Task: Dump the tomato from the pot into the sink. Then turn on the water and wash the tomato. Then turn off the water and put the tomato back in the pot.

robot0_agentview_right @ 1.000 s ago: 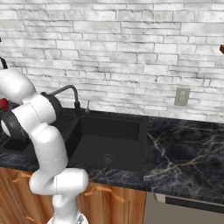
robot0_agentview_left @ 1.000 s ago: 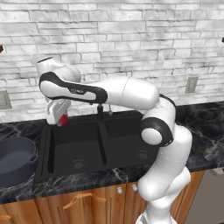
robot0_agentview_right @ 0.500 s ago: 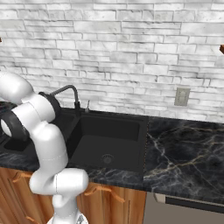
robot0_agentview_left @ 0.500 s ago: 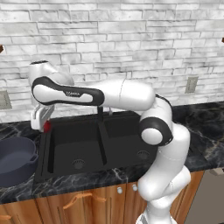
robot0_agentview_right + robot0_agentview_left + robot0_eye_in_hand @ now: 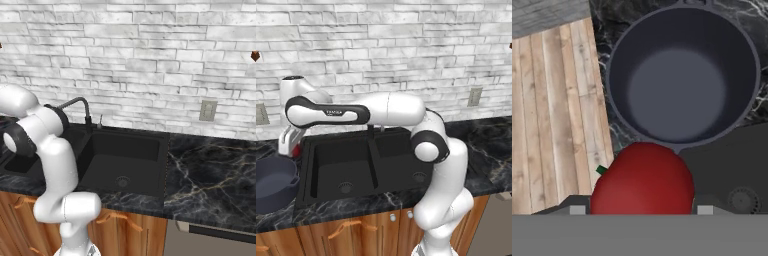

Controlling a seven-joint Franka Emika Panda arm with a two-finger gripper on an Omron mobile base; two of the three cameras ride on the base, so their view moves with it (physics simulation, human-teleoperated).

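A bright red tomato point(image 5: 642, 178) is held between the jaws of the gripper point(image 5: 292, 145), which is carried at the left edge of the black sink point(image 5: 363, 165). In the hand view, the empty dark blue-grey pot point(image 5: 682, 75) is seen just beyond the tomato, on the marble counter point(image 5: 607, 60) beside the sink. The fingertips are visible on either side of the tomato. The tomato's lower half is cut off.

The white two-finger gripper point(image 5: 292, 145) is hanging with a small bright red tomato point(image 5: 297, 148) seemingly pinched between its fingers. Just below and beside it are sitting the wide dark blue-grey pot point(image 5: 273, 182) and the matte black double-basin sink point(image 5: 363, 165).
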